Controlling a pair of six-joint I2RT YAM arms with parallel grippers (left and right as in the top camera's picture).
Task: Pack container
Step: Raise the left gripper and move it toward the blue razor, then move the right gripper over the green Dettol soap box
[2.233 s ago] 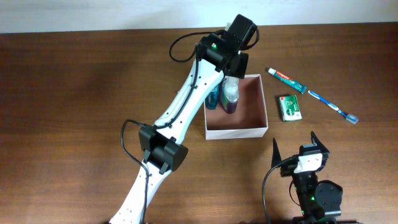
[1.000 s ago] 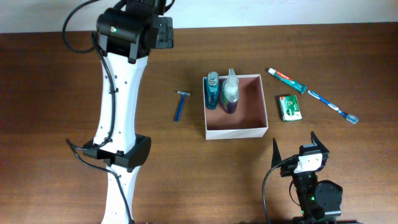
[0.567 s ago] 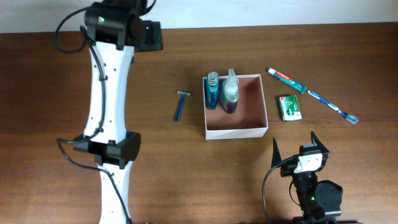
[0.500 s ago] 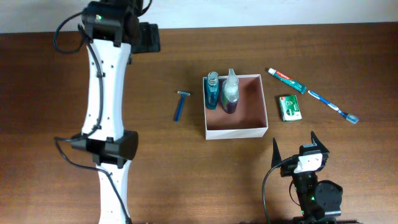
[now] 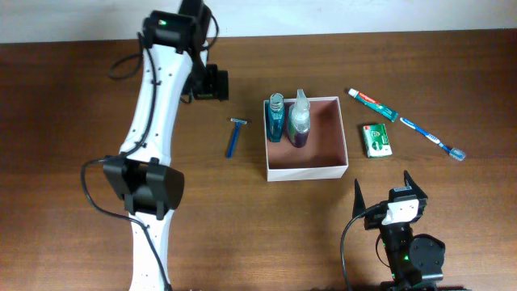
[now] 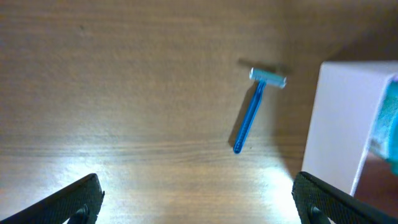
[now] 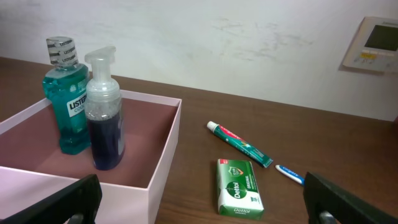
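Overhead: container [image 5: 319, 152] on surface, right of centre, nearer far edge. Inside, at its far-left corner: teal mouthwash bottle [image 5: 275, 120], foam pump bottle [image 5: 299, 126], both upright. Razor [image 5: 234, 139] just left of container. Left fingers [image 6: 74, 199] spread wide, empty, near razor; right fingers [image 7: 68, 202] spread wide, empty, by near edge.

Box [image 5: 307, 172] is white outside, reddish-brown inside. Mouthwash bottle [image 7: 66, 106] is teal-blue with a silvery cap, and the pump bottle [image 7: 104, 134] has a clear top over dark purple stuff. Razor [image 6: 252, 115] is bright blue with a pale head. Toothpaste [image 7: 239, 144] is green, white and red; packet [image 7: 238, 186] is green with white lettering. Table [image 5: 81, 121] is dark brown woodgrain.
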